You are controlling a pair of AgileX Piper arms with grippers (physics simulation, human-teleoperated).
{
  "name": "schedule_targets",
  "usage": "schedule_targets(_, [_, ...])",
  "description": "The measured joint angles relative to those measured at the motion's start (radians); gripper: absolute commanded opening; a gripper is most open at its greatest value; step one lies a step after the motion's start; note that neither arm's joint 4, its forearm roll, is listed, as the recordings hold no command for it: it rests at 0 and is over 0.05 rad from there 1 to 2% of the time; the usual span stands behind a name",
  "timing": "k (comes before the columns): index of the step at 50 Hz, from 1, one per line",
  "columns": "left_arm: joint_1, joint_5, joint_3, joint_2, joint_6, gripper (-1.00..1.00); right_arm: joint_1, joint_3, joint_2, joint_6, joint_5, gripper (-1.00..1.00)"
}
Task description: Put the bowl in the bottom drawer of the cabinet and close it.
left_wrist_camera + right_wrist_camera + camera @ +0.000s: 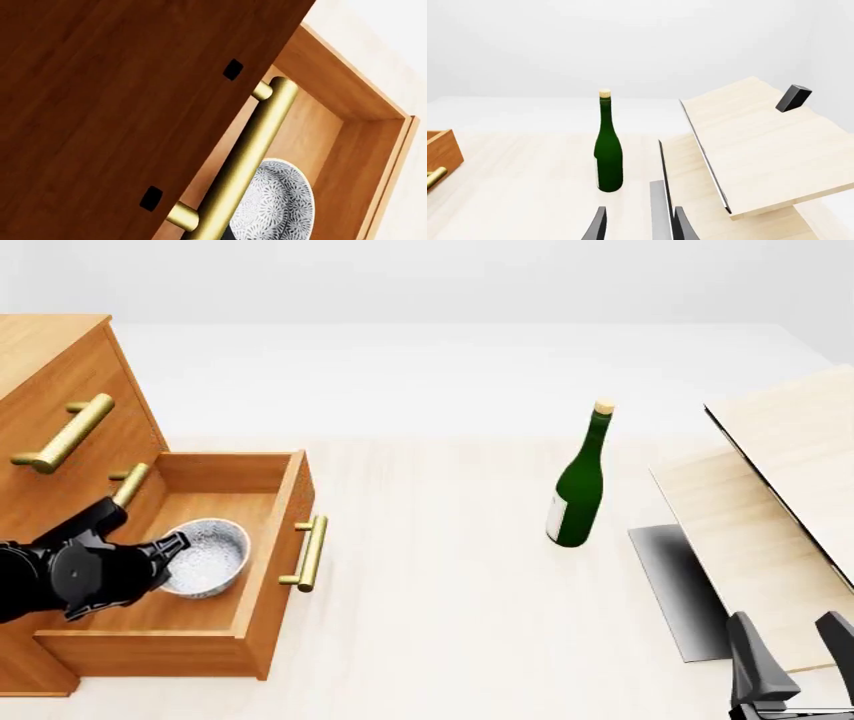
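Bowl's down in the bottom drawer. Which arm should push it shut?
Left. Its end effector is already over the open bottom drawer at the bowl, near the cabinet. The right end effector sits far across the table.

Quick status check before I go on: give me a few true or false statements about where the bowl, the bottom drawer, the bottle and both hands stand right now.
1. The bottom drawer is pulled open. True.
2. The bowl sits on the table beside the cabinet. False: it is inside the open drawer.
3. The left hand is at the bowl's rim, over the drawer. True.
4. The green bottle lies on its side. False: it stands upright.
5. The right hand holds the bottle. False: it is open, low and apart from the bottle.
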Motion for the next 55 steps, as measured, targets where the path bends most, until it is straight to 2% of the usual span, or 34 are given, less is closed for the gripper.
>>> schedule_targets(1, [0.001,0.0,0.0,0.0,0.001,1.0,0.0,0.0,0.0,0.0,0.0,1.0])
schedule_targets(36, [0.016,0.014,-0.003,-0.026,0.029,1.0,0.0,0.0,0.0,0.0,0.0,1.0])
schedule_targets(55, [-0.018,0.064,0.027,-0.133,0.035,1.0,0.0,0.0,0.0,0.0,0.0,1.0])
